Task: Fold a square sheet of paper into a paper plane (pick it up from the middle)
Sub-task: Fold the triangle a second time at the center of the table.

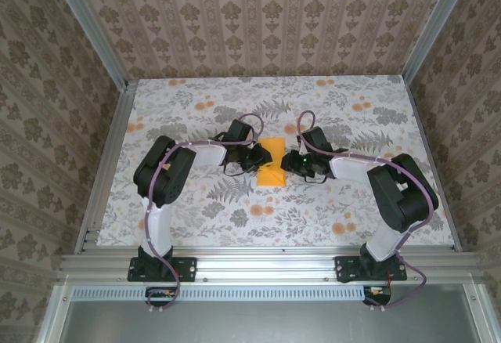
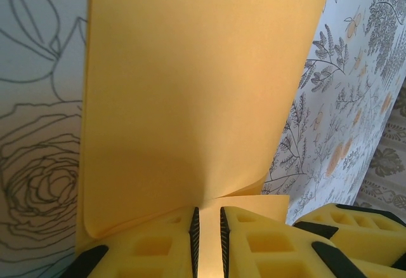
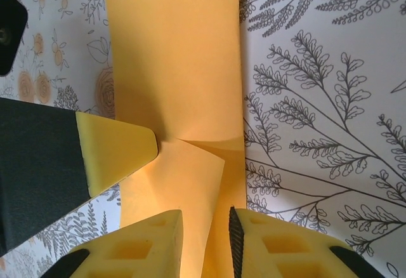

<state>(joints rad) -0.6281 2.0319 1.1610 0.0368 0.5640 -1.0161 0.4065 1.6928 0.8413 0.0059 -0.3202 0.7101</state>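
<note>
The square sheet of paper (image 1: 272, 174), plain orange, lies folded into a strip at the table's middle, between both grippers. My left gripper (image 1: 254, 159) reaches it from the left. In the left wrist view the paper (image 2: 190, 87) puckers into the narrow slot of my left gripper (image 2: 209, 211), which is shut on a raised fold. In the right wrist view a loose flap of the paper (image 3: 174, 56) stands between the parted fingers of my right gripper (image 3: 204, 218), which is open. A left fingertip (image 3: 117, 151) touches the paper's crease. No paper plane is in view.
The floral tablecloth (image 1: 196, 202) covers the table, with small orange flower prints scattered on it. Aluminium rails (image 1: 106, 163) run along both sides and the near edge. Patterned walls enclose the back. The right gripper's yellow fingers (image 2: 355, 227) sit close beside my left jaws.
</note>
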